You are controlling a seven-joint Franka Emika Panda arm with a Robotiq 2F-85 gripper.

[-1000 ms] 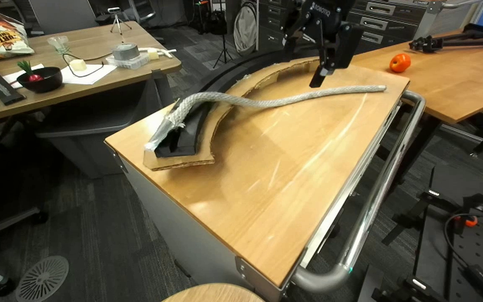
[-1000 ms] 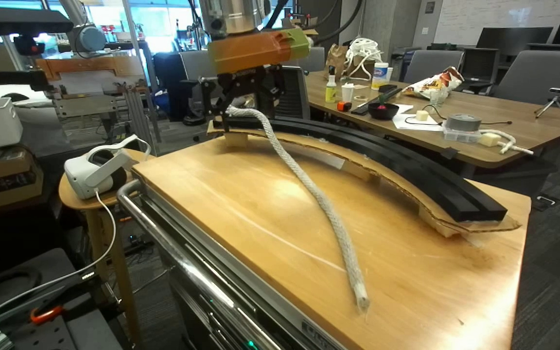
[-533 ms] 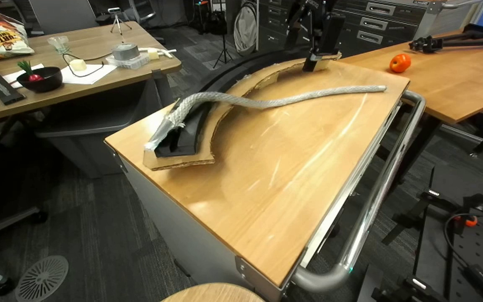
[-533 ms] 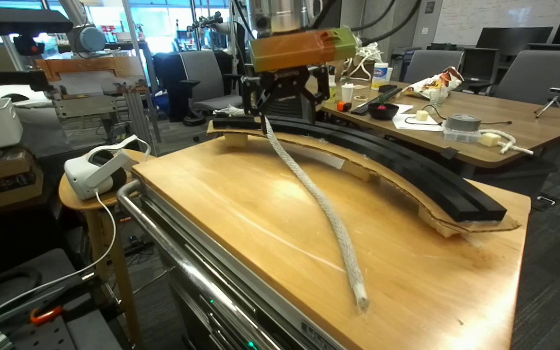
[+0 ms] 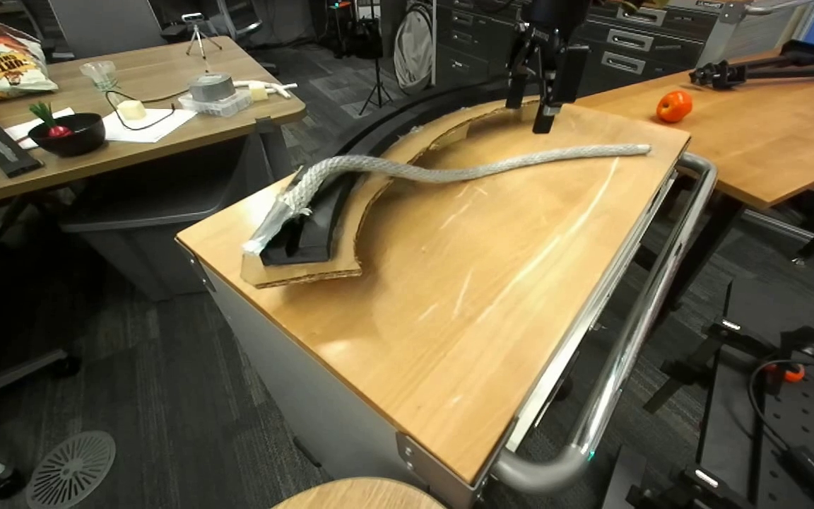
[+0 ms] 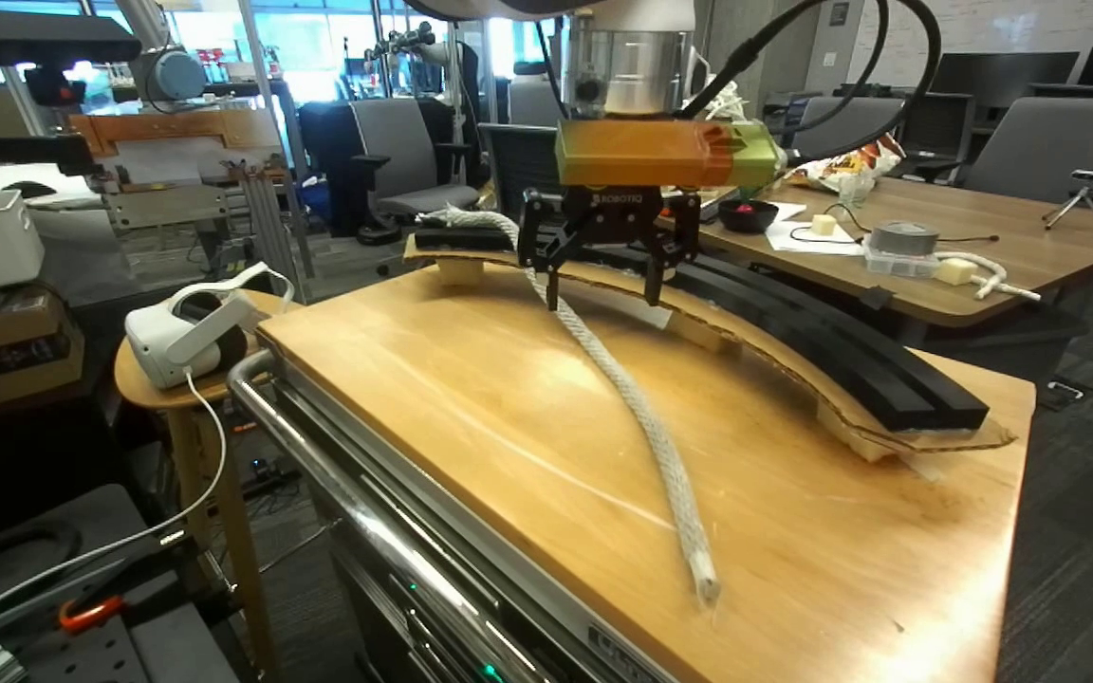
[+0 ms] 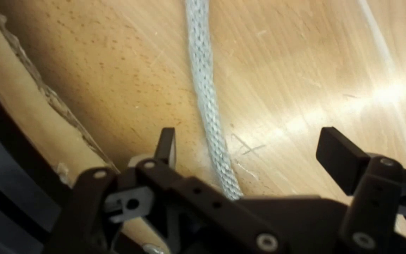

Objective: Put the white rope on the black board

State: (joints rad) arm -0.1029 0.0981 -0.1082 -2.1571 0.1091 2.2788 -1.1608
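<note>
The white rope point(image 5: 442, 174) lies slack across the wooden tabletop in both exterior views. Its taped end sits on one end of the black board point(image 5: 319, 233), while its free end rests on bare wood. The arc of the black board point(image 6: 812, 323) runs along the far edge. My gripper point(image 6: 602, 299) hangs above the table between board and rope, jaws wide apart and holding nothing. In the wrist view the white rope point(image 7: 204, 81) passes below the open gripper point(image 7: 247, 148), nearer the left finger; its lower part is hidden behind the gripper body. The black board point(image 7: 16, 151) shows at lower left.
A cardboard base point(image 6: 717, 332) on small blocks lifts the board off the tabletop point(image 6: 509, 379). A metal rail point(image 5: 633, 353) runs along one table edge. A white headset point(image 6: 181, 332) sits on a stool. A neighbouring table point(image 5: 152, 53) carries a bowl, tape and other items.
My gripper has moved right in one exterior view, sunk lower and turned so both fingers face that camera. It stays open. Rope and board have not moved.
</note>
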